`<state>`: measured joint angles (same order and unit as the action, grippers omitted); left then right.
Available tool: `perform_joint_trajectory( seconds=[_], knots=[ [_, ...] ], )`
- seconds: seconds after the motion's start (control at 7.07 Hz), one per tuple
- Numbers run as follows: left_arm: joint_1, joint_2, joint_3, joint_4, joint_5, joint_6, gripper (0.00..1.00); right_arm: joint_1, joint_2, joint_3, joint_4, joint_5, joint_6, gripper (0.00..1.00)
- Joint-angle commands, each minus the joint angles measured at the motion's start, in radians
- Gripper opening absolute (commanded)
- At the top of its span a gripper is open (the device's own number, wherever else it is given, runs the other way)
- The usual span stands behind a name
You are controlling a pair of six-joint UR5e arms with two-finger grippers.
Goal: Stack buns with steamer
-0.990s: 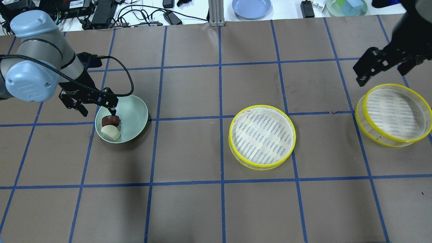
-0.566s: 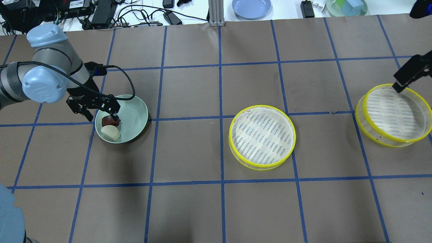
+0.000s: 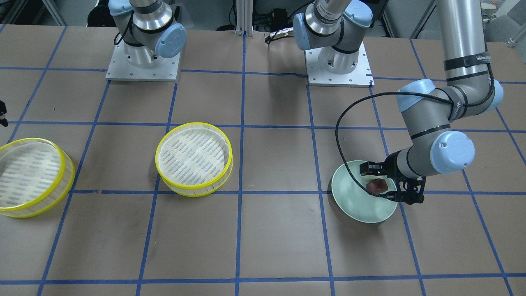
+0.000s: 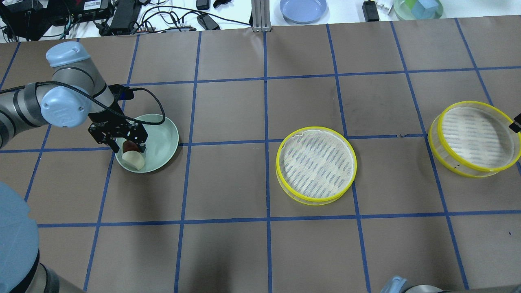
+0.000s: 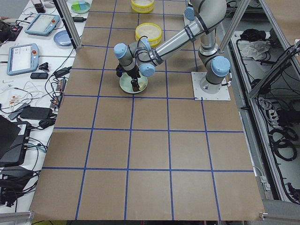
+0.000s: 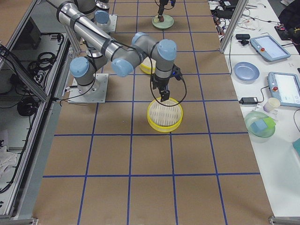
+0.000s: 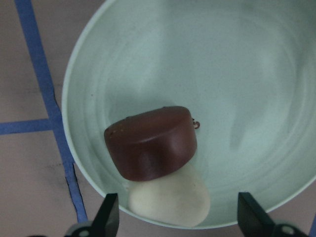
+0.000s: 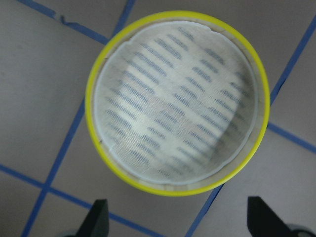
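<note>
The right gripper point(image 4: 517, 123), at the right end of the table point(image 4: 407, 252), is cut off by the overhead view's edge. The left gripper point(image 4: 128, 143) covers part of the dark bun point(image 4: 131, 145), which hides part of the cream bun point(image 7: 170, 202).

Left gripper point(image 4: 127, 145) dropped into plate point(image 4: 163, 134), jaws now spread over brown bun point(image 7: 153, 143). Right gripper point(image 8: 180, 219) withdrew past overhead view's right edge; 1 sliver left at outer steamer basket point(image 4: 474, 138).

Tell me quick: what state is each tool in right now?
Left tool: open, empty, over the brown bun.
Right tool: open, empty, above a basket.
</note>
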<state>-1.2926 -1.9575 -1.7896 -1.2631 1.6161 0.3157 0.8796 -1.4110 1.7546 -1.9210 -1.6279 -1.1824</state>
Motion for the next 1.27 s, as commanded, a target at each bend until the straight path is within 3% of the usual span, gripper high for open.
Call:
perform_joint_trajectory(
  seconds=[0.0,0.14,0.28,0.42,0.57,0.71,0.85,0.99,1.13],
  knots=[
    [0.001,-0.02,-0.002,-0.001,0.001,-0.01,0.77,-0.068,0.185,0.005,-0.214,0.092,-0.117,0.99],
    [0.001,-0.027,-0.014,-0.001,-0.004,-0.01,0.75,-0.068,0.248,-0.001,-0.298,0.094,-0.121,0.99],
    [0.001,-0.032,-0.02,-0.002,0.005,0.006,0.62,-0.068,0.28,-0.016,-0.337,0.094,-0.134,0.87],
    [-0.001,-0.034,-0.02,-0.002,0.007,0.008,0.5,-0.067,0.305,-0.029,-0.342,0.103,-0.158,0.59],
    [-0.001,-0.034,-0.014,-0.002,0.007,0.014,0.07,-0.067,0.335,-0.038,-0.346,0.106,-0.193,0.38],
    [-0.001,-0.032,-0.005,-0.002,0.007,0.01,0.0,-0.068,0.337,-0.044,-0.352,0.108,-0.209,0.32],
    [-0.001,-0.025,-0.004,-0.001,-0.002,-0.003,0.0,-0.067,0.336,-0.044,-0.349,0.108,-0.215,0.23],
    [-0.008,0.0,0.004,-0.01,-0.012,-0.004,0.0,-0.068,0.325,-0.044,-0.333,0.106,-0.22,0.04],
    [-0.02,0.035,0.024,-0.057,-0.06,-0.042,0.0,-0.067,0.302,-0.047,-0.322,0.105,-0.218,0.0]
  ],
)
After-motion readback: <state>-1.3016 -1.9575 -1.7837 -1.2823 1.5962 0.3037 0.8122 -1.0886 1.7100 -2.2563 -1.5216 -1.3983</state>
